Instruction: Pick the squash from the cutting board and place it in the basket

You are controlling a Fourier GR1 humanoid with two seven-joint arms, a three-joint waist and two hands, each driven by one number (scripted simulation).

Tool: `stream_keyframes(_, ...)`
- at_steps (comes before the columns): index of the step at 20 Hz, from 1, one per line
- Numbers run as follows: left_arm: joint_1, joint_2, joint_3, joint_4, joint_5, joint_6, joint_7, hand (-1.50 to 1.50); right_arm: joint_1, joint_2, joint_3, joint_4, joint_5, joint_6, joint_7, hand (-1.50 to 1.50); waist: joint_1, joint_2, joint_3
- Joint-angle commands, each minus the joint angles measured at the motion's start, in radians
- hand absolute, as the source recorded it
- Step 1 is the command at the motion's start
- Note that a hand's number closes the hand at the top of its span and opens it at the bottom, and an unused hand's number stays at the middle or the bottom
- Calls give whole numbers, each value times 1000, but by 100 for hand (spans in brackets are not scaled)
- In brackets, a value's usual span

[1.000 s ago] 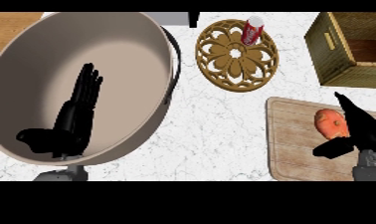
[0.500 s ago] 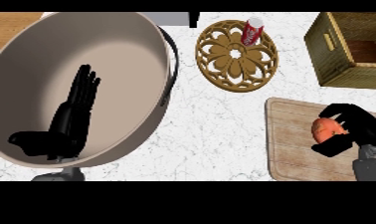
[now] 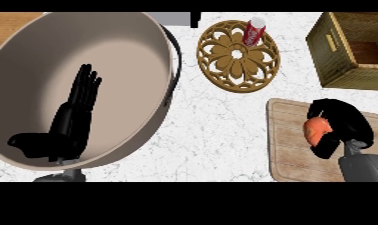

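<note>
On a white marble counter, the black right hand curls round the orange squash over the pale wooden cutting board at the lower right. The square wooden basket sits beyond it at the upper right. A round carved wooden trivet carries a small red can. The left hand rests with fingers straight over a large beige bowl.

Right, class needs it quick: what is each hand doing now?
Left hand: open, resting over the bowl.
Right hand: closed around the squash.
</note>
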Motion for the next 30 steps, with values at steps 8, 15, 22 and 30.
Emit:
stream_keyframes(8, -1, 13, 15, 15, 23, -31, -9, 0, -134, 56, 158, 120, 118, -137, -228, 150, 3, 4, 11)
stream_keyframes(15, 18, 3, 0, -41, 2, 1, 37, 0, -101, 162, 95, -160, -41, -106, -201, 150, -17, -5, 11)
stream_keyframes(22, 45, 23, 45, -34, 25, -9, 7, 0, -20, 169, -20, -575, -281, 3, -169, 150, -37, -12, 10)
stream_keyframes(30, 24, -17, -7, -11, -15, 12, 8, 0, -74, 136, -219, -951, -572, 268, 244, 150, -18, -2, 10)
